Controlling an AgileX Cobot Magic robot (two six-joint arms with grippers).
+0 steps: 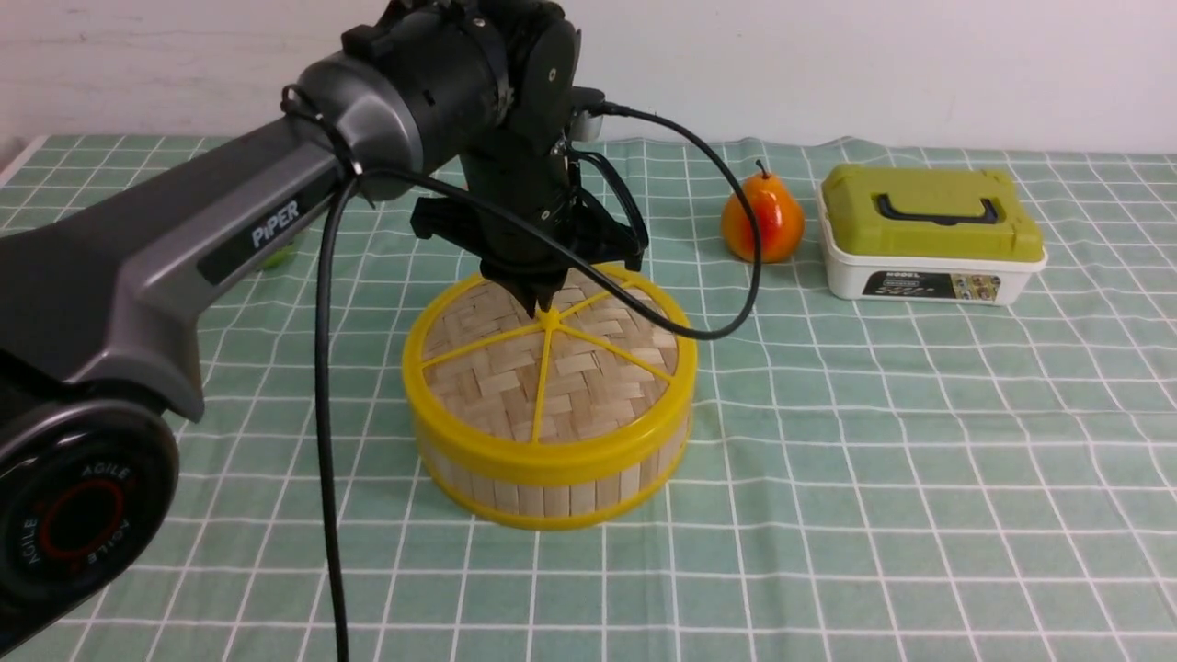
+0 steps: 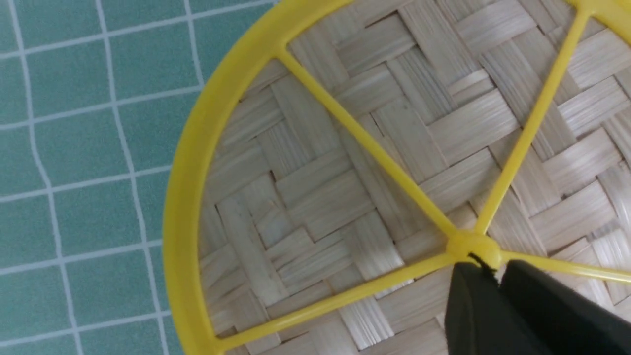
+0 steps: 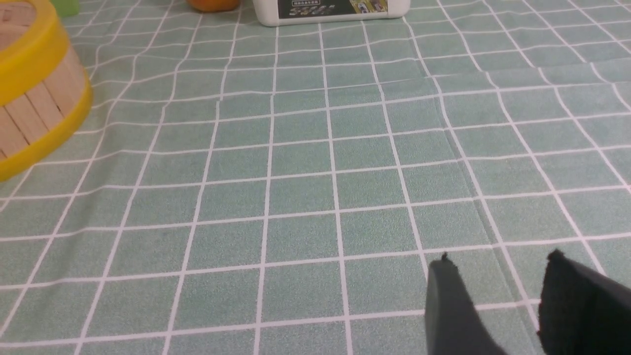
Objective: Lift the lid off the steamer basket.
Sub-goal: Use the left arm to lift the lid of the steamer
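Presently, on the green-and-white checked tablecloth, an orange-red pear-shaped fruit stands far right of the basket, just beside a white rectangular plastic box with an olive-green lid and black handle. Both are well apart from the work area. A small green object is mostly hidden behind the grey left arm; it cannot be identified. The arm's black cable loops over the lid's far right edge.

The round steamer basket with bamboo-slat wall and yellow plastic rims sits centre-table. The flat woven-bamboo lid with yellow rim and five yellow spokes lies seated on top of it, level.

The left gripper points down at the lid's yellow centre knob. Its jaws are drawn narrow with the tips at the knob; an actual pinch cannot be confirmed. The right gripper hangs low over bare cloth, jaws apart, holding nothing.
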